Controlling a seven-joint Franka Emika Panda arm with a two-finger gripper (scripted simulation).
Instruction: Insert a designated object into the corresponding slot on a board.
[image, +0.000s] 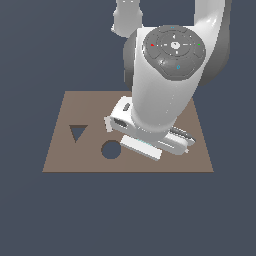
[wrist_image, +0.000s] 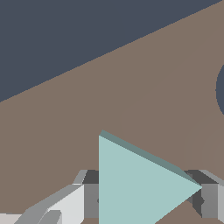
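The light-teal triangle block (wrist_image: 140, 183) shows only in the wrist view, lying flat between my gripper (wrist_image: 148, 199) fingers. One finger (wrist_image: 91, 199) presses its straight edge and the other touches its point, so the gripper is shut on the block. In the exterior view the gripper hand (image: 150, 141) hangs low over the middle of the brown board (image: 65, 162) and hides the block and the fingertips. The slot (image: 77, 133), a dark triangle pointing down, lies in the board toward the exterior view's left, well apart from the hand.
A round dark hole (image: 111, 149) is cut in the board between the slot and the hand; its rim (wrist_image: 221, 89) also shows in the wrist view. The arm's white body (image: 165, 85) covers the board's back right. Dark blue-grey floor surrounds the board.
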